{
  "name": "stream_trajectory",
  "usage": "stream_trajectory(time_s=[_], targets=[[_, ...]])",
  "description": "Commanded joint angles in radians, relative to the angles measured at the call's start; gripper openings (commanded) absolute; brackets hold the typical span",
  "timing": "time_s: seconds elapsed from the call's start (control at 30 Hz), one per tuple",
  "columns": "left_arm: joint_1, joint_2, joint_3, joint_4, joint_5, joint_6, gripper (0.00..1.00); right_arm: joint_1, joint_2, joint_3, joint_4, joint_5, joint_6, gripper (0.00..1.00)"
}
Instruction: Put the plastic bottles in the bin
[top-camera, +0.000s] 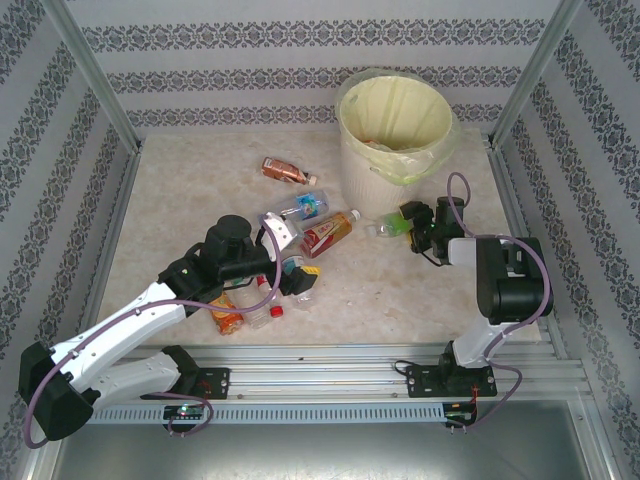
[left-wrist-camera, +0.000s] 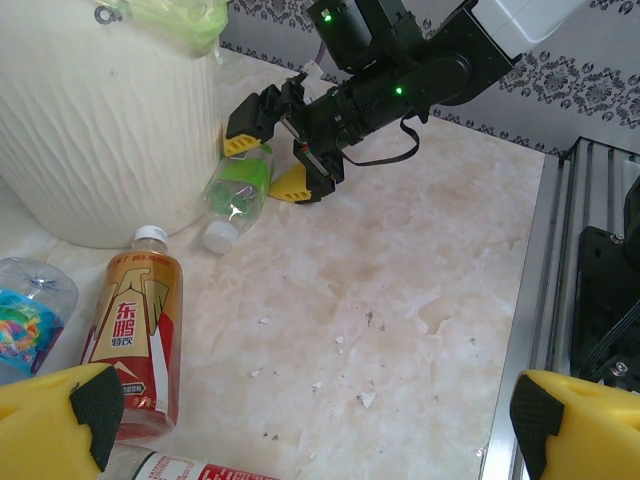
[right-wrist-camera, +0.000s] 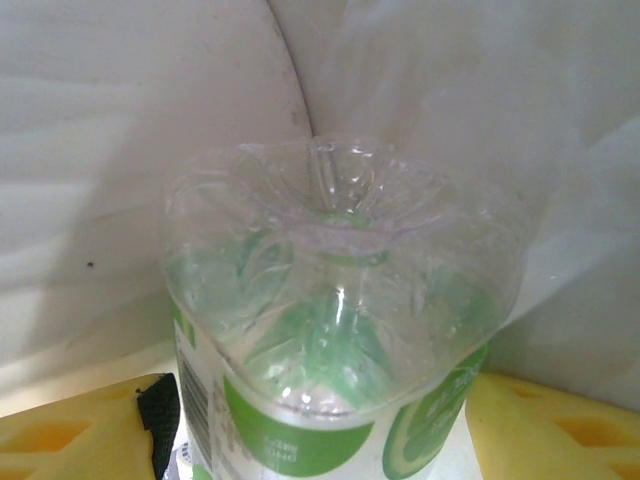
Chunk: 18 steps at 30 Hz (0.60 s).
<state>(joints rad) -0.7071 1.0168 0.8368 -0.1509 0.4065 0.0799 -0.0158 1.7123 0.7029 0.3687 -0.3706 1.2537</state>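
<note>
Green-label bottle lies on the counter against the bin, with its base end between the jaws of the right gripper and its long axis along my approach. I can't tell if contact is made. Left gripper is spread wide and farther off.

Pale table w/ bin, scattered plastic bottles

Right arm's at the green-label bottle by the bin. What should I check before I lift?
1. Right gripper straddles the green-label bottle: ok.
2. Fingers firm on it: cannot tell.
3. Bottle lifted: not ok, it lies beside the bin.
4. Bin mouth open, room inside: ok.
5. Left gripper open and apart from the right arm: ok.
</note>
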Motion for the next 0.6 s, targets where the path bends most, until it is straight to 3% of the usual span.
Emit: stream_trajectory(time_s=[0.0, 0.3, 0.57], targets=[[-0.006, -0.003, 0.019, -0.016, -0.008, 0.026, 1.00, 0.004, 0.046, 0.034, -0.078, 0.059, -0.023, 0.74], [-0.006, -0.007, 0.021, -0.017, -0.007, 0.026, 1.00, 0.000, 0.026, 0.061, -0.162, 0.061, -0.037, 0.64], [-0.009, -0.013, 0.020, -0.017, -0.006, 0.027, 1.00, -0.004, -0.122, 0.044, -0.237, 0.107, -0.122, 0.57]])
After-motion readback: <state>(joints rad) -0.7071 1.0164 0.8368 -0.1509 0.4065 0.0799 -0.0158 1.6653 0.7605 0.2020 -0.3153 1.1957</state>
